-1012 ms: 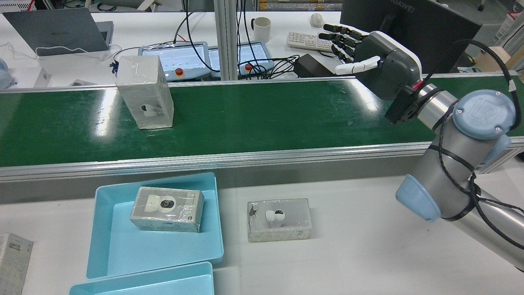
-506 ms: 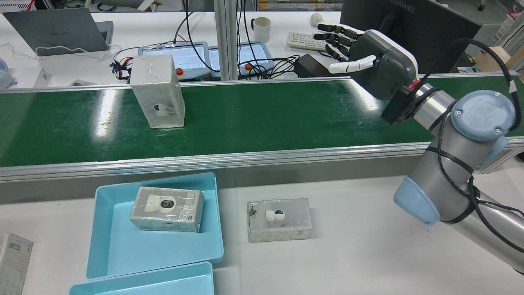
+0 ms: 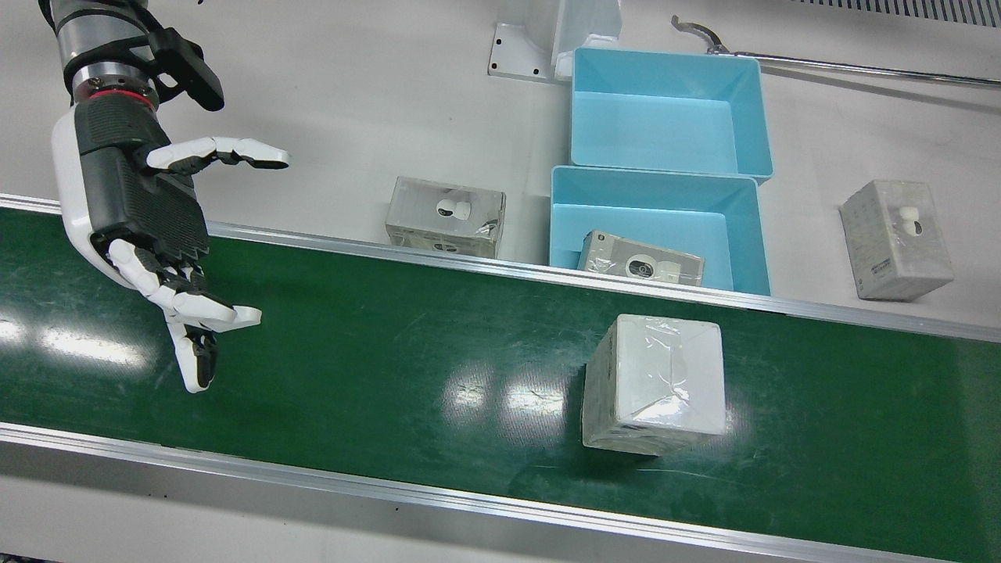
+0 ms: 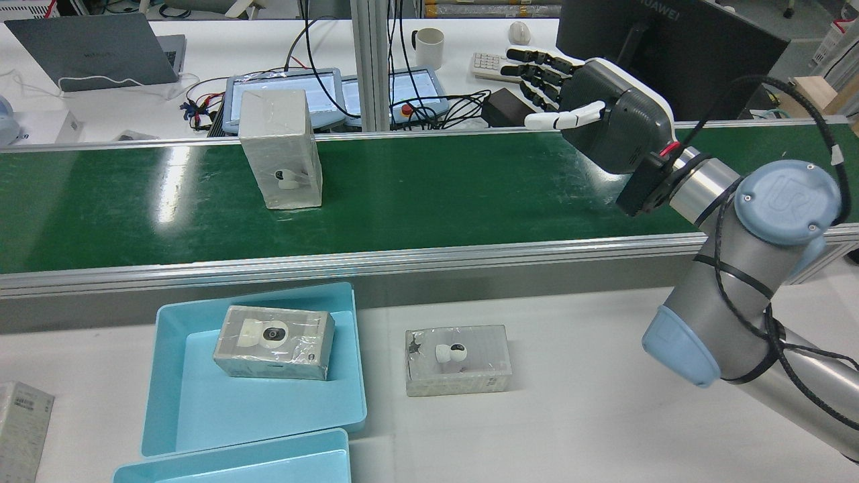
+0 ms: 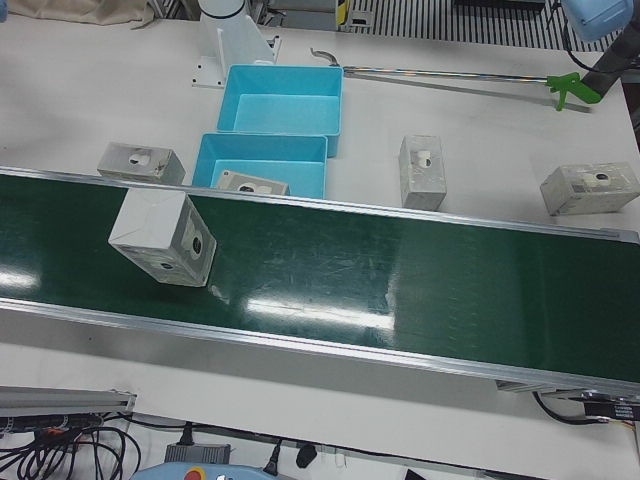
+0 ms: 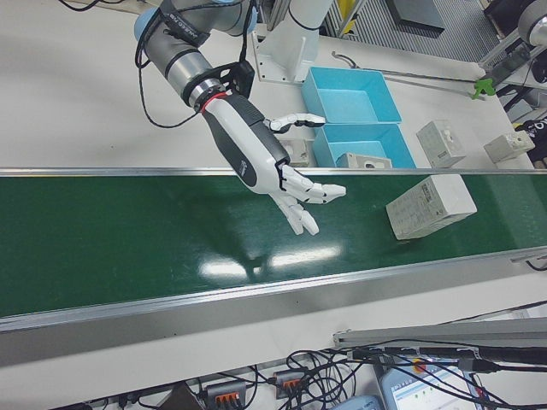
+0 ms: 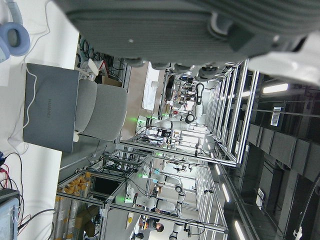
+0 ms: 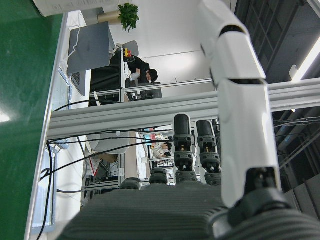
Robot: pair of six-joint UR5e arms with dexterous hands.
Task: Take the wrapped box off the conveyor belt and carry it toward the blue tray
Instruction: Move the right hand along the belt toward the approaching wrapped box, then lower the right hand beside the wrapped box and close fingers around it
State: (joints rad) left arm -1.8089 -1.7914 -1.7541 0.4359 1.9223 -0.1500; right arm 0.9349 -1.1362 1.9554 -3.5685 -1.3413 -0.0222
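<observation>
A: Rear view, left to right — what stands on the conveyor belt?

B: The wrapped box, upright on its short end, left of the belt's middle. It is grey-white cardboard under clear, wrinkled film, and a small white camera is printed low on the side facing us. Nothing touches it.

A: And before the belt?

B: The white counter. On its left, the blue tray holds a second wrapped box lying flat; another blue tray sits just beside it at the lower edge. A third box lies flat on the bare counter right of the tray, and one more box shows at the left edge.

A: Where is the right robot hand?

B: Well to the right of the wrapped box, raised above the belt's far edge. Its fingers are spread, the thumb held apart, and it holds nothing. In the front view the same robot hand hangs over the belt at that view's left, while the box stands to the right.

A: The left robot hand?

B: Only its own camera shows a dark part of it; I cannot tell how its fingers stand.

A: The room?

B: Behind the belt are desks with a laptop, a mug, a keyboard, tangled cables and a dark monitor. The green belt surface is glossy, with bright light patches.
</observation>
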